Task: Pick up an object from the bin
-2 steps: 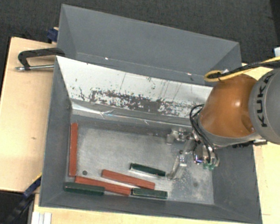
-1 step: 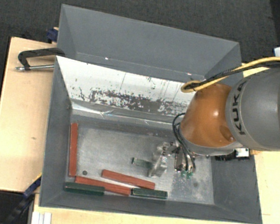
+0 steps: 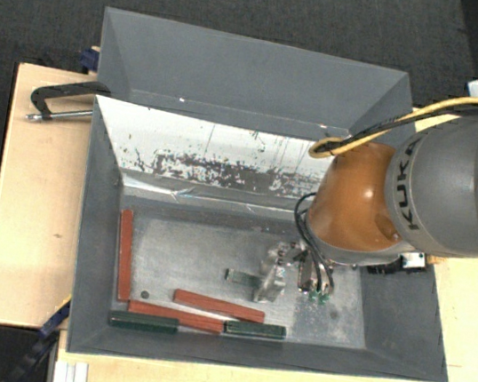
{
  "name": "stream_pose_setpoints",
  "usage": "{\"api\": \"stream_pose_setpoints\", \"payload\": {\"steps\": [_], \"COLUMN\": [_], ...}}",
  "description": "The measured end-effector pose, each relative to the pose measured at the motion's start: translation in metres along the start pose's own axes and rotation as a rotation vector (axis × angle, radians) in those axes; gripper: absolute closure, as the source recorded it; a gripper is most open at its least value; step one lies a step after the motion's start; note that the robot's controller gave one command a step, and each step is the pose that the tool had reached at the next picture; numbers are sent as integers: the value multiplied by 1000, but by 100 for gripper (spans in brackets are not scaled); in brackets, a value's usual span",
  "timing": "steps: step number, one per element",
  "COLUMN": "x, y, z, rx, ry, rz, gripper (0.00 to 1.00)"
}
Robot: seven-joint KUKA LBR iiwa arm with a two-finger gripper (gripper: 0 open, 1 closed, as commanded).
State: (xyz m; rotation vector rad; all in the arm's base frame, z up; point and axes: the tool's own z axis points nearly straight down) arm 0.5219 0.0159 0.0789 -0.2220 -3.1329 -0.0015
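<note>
My gripper (image 3: pixel 277 274) hangs low over the bin floor, right of the middle, beneath the orange wrist cover. Nothing shows in its grasp. Just below it, toward the front wall, a red flat stick (image 3: pixel 218 305) lies at a slight slant. A short dark green stick (image 3: pixel 255 328) rests right of that one, by the front wall. A second red stick (image 3: pixel 174 314) runs along the front wall, further left.
A long red stick (image 3: pixel 124 253) lies along the left wall. Another dark green stick (image 3: pixel 142 323) sits in the front left corner. A small dark speck (image 3: pixel 144 296) is on the floor nearby. The arm covers the bin's right side.
</note>
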Motion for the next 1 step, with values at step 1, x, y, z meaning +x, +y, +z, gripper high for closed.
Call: {"api": "stream_pose_setpoints", "payload": {"steps": [1], "x": [-6], "y": [-23], "z": [-130], "rx": [0], "ry": [-6], "rz": [-14], "gripper": [100]}}
